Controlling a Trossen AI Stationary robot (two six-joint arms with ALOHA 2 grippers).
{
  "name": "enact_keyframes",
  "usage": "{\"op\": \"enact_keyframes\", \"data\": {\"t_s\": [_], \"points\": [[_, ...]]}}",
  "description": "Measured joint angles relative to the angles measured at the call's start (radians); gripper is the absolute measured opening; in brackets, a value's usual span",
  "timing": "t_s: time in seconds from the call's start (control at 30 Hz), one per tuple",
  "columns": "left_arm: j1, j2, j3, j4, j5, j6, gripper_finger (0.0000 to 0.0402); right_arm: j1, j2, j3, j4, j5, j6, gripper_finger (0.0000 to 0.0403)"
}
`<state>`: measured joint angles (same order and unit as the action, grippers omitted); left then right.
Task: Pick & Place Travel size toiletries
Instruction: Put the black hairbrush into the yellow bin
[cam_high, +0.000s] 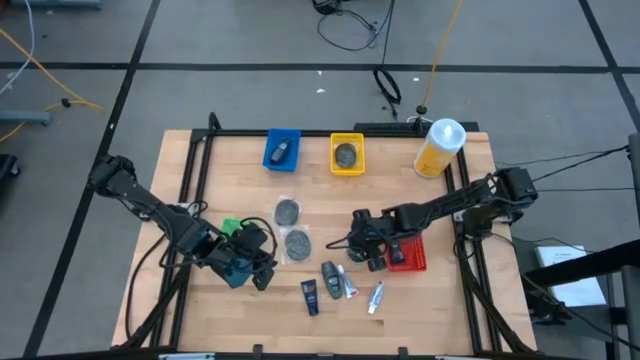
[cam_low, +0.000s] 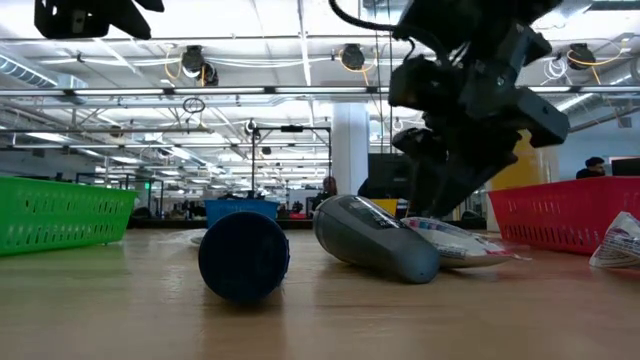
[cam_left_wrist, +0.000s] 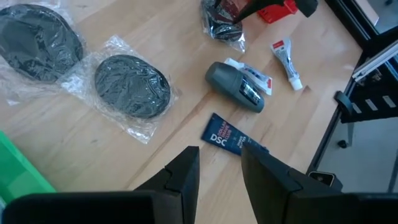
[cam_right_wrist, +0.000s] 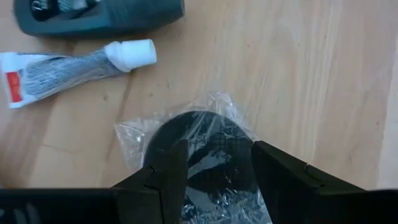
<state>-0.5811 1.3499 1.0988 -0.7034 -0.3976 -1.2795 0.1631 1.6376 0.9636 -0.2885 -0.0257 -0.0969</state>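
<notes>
My right gripper (cam_high: 362, 250) stands just left of the red tray (cam_high: 410, 256), part open around a black disc wrapped in clear plastic (cam_right_wrist: 202, 152). My left gripper (cam_left_wrist: 221, 171) is mostly shut and hovers over bare wood by the green tray (cam_high: 230, 227), touching nothing. Lying flat between the arms are a dark blue tube (cam_high: 310, 296), a grey mini bottle (cam_high: 330, 276) and two white tubes (cam_high: 349, 286) (cam_high: 376, 296). Two wrapped grey discs (cam_high: 288, 211) (cam_high: 297, 243) lie farther back. My right gripper straddles the wrapped black disc with its two fingers (cam_right_wrist: 171, 168), one on each side of its round edge (cam_right_wrist: 163, 138). The fingers come from above, slanting down. Crumpled plastic (cam_left_wrist: 221, 28) bunches below them; whether the packet touches the wood, I cannot tell.
A blue tray (cam_high: 270, 158) with a dark item and a yellow tray (cam_high: 334, 160) with a grey disc sit at the far edge. A big yellow bottle with a white cap (cam_high: 440, 147) stands at the far right. Black frame rails run along both sides.
</notes>
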Motion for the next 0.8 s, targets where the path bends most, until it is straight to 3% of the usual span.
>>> {"op": "enact_keyframes", "data": {"t_s": [0.2,0.8], "points": [[0.000,0.000,0.000,-0.001,-0.010,0.017,0.0115,-0.008,0.023,0.079,-0.084,-0.032,-0.043,0.0172],[0.000,0.001,0.000,0.002,-0.025,0.021,0.0115,-0.019,0.156,0.083,-0.060,-0.015,0.051,0.0158]]}}
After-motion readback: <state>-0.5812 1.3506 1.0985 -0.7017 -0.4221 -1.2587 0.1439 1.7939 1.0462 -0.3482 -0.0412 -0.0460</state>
